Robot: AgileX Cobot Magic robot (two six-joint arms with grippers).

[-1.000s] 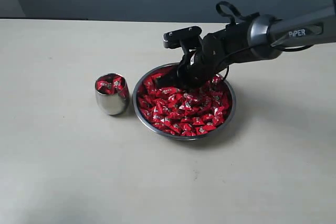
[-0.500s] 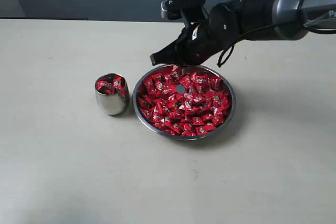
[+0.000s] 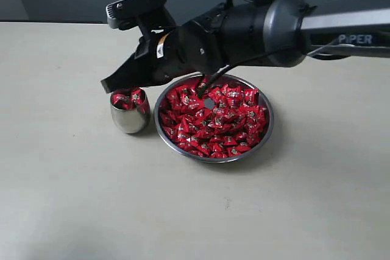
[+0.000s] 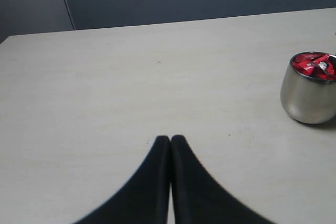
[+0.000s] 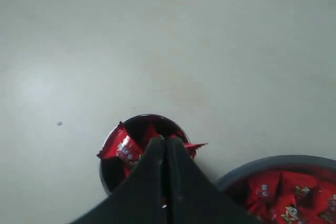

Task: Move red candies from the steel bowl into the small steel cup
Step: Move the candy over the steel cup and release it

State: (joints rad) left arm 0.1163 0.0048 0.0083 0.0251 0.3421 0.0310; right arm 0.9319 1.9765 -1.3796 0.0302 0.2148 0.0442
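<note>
With the right gripper (image 3: 108,83), jaws pressed together and any pinched candy not discernible, poised over the small steel cup (image 3: 130,120) beside the steel bowl (image 3: 213,159) of red candies (image 3: 213,119), the delivery step is in hand; the next move likely requires opening over the cup mouth.

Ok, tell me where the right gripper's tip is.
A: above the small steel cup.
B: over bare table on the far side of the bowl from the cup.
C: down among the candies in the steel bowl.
A: the right wrist view shows the right gripper, jaws together, pointing at the mouth of the small steel cup, with the steel bowl off to one side.
</note>
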